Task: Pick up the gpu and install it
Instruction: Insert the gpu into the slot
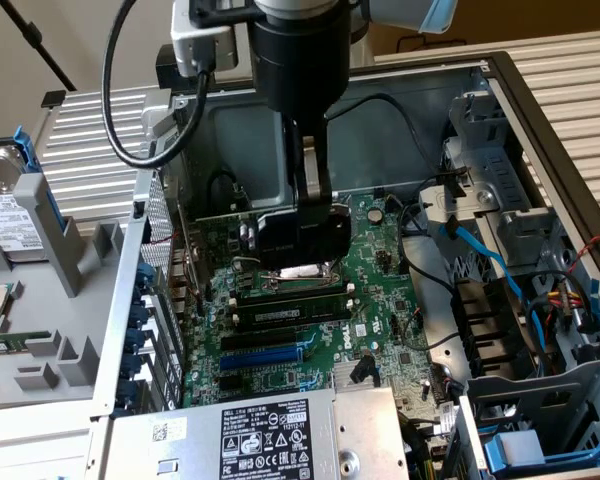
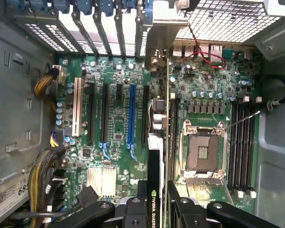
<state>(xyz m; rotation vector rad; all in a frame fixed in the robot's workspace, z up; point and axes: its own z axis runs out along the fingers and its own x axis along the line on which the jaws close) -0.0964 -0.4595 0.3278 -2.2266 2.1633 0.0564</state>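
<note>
One gpu (image 2: 156,161), standing on edge, gripped between the fingers (image 2: 135,211) of the gripper (image 2: 157,190), which is partly closed on it. Position: inside the open case (image 1: 250,150), over the far half of the motherboard (image 1: 380,300) in the exterior view. In the wrist view it runs between the blue slot (image 2: 131,114) and the CPU socket (image 2: 202,152), with its silver bracket (image 2: 164,38) at the case's rear openings. Contact with a slot: cannot tell. One power supply (image 1: 270,430), near edge. One hard drive (image 1: 0,205), outside the case, exterior view's left. Several blue cables (image 1: 485,255), exterior view's right.
</note>
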